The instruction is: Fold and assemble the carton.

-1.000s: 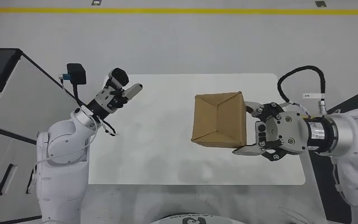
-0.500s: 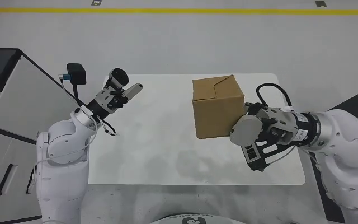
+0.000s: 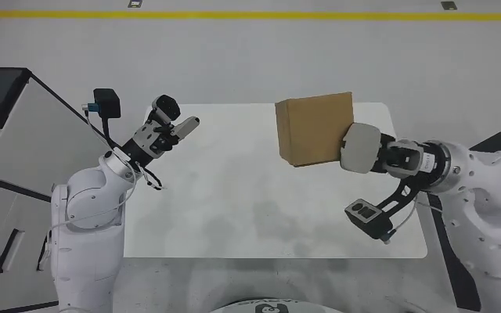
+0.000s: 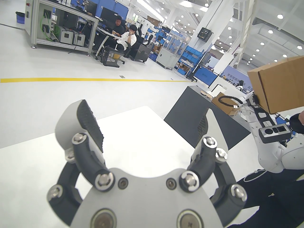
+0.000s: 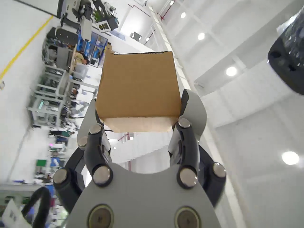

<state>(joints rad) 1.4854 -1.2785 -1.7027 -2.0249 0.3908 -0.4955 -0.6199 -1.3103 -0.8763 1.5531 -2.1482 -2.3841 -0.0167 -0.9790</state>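
While the right end effector clamps one end of the carton, with a finger pressed against each of two opposite sides, the box hangs in the air above the worktop. From above, the carton sits over the far edge of the worktop towards its right-hand end, and the right end effector holds it from the right. Its visible faces are plain brown cardboard, and a seam runs along one edge in the left wrist view, where the carton shows off to the side, well apart from the left arm. The left end effector is released, its fingers spread with nothing between them. It hovers near the far left corner of the worktop, and from above the left end effector points diagonally to the far right, past the far edge of the worktop.
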